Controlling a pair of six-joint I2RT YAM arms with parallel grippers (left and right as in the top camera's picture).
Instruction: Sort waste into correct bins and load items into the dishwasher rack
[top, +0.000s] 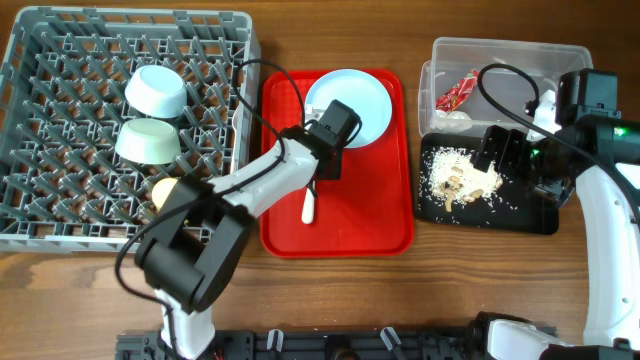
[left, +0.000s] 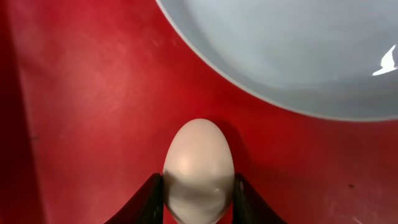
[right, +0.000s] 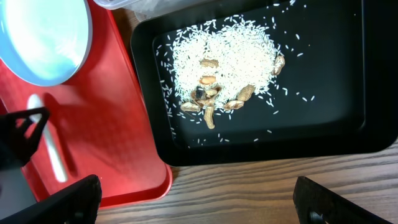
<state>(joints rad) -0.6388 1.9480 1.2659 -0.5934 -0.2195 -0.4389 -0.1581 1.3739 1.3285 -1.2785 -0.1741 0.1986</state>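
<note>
My left gripper is shut on the bowl end of the white spoon, low over the red tray. The spoon's handle pokes out below it. The pale-blue plate lies on the red tray just beyond. My right gripper is open and empty above the black tray, which holds rice-like leftovers. The clear tub holds the red wrapper and white scrap. The grey rack holds the pale-blue bowl, light-green bowl and yellow cup. The fork is out of view.
The red tray sits between the rack and the black tray. Bare wooden table lies in front of both trays. My left arm reaches across the rack's front right corner. Cables arch over the rack's right side and over the clear tub.
</note>
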